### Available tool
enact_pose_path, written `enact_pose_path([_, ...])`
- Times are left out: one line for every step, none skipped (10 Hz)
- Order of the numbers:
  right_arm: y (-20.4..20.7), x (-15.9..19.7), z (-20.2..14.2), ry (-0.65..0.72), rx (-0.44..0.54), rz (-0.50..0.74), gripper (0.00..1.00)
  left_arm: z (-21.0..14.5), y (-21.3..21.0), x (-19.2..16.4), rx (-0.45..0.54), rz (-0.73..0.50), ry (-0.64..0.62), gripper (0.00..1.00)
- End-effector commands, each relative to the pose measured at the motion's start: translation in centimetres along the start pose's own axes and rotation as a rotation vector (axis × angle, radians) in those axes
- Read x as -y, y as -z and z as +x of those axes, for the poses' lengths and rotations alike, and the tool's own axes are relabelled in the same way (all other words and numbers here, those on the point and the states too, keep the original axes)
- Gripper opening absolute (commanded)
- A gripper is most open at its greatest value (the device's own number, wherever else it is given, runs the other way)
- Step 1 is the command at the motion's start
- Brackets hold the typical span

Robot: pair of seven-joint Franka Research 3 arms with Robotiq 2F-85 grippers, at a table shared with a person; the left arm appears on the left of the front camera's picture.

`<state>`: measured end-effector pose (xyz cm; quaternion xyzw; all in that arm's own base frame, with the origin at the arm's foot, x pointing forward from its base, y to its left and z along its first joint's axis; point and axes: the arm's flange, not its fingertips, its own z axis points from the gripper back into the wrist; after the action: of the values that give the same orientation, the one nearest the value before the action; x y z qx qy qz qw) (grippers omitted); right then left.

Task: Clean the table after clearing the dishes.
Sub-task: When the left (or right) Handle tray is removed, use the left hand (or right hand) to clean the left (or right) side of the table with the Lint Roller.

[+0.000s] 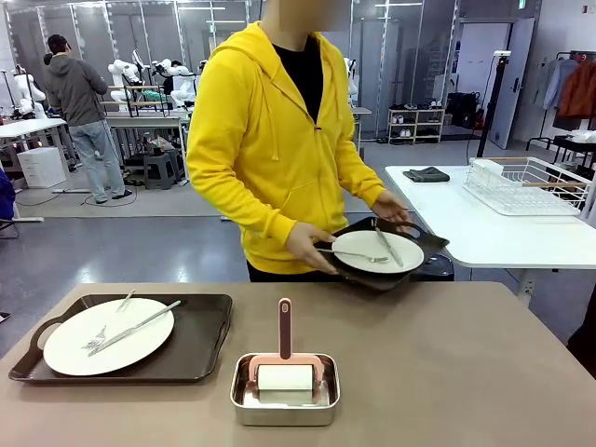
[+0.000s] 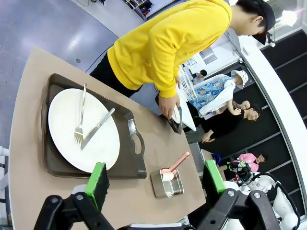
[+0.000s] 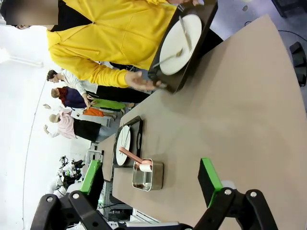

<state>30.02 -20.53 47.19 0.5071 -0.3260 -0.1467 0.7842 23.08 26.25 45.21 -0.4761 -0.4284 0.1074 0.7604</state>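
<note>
Left fingers (image 2: 97, 181) spread wide — right fingers (image 3: 209, 181) likewise.

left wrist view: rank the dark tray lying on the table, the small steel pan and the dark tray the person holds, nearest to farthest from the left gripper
1. dark rectangular tray with the round white plate, just ahead of the left gripper
2. small rectangular steel pan, beyond that tray's corner
3. dark tray in the person's hands, past the table edge
</note>
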Motion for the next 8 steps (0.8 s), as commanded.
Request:
enact_pose_path([0.01,-0.11,0.01,-0.008,0.004,0.013,1.0,-0.06,-0.34,-0.04,0.009,-0.004,0.007,1.0])
enact_pose_path([0.01,-0.11,0.01,-0.008,0.004,0.013,1.0,-0.06,-0.34,-0.04,0.009,-0.004,0.007,1.0])
enact_pose_path([0.01,-0.11,0.01,-0.008,0.004,0.013,1.0,-0.06,-0.34,-0.04,0.009,-0.004,0.007,1.0])
enact_pose_path([0.01,-0.11,0.01,-0.008,0.004,0.013,1.0,-0.06,-0.34,-0.04,0.009,-0.004,0.007,1.0])
enact_pose_path([0.01,-0.11,0.01,-0.008,0.004,0.013,1.0,-0.06,-0.34,-0.04,0.009,-0.004,0.007,1.0])
enact_pose_path([0.01,-0.11,0.01,-0.008,0.004,0.013,1.0,-0.06,-0.34,-0.04,0.009,-0.004,0.007,1.0])
enact_pose_path([0.01,-0.11,0.01,-0.008,0.004,0.013,1.0,-0.06,-0.34,-0.04,0.009,-0.004,0.007,1.0])
enact_pose_path([0.01,-0.11,0.01,-0.008,0.004,0.013,1.0,-0.06,-0.34,-0.04,0.009,-0.004,0.007,1.0])
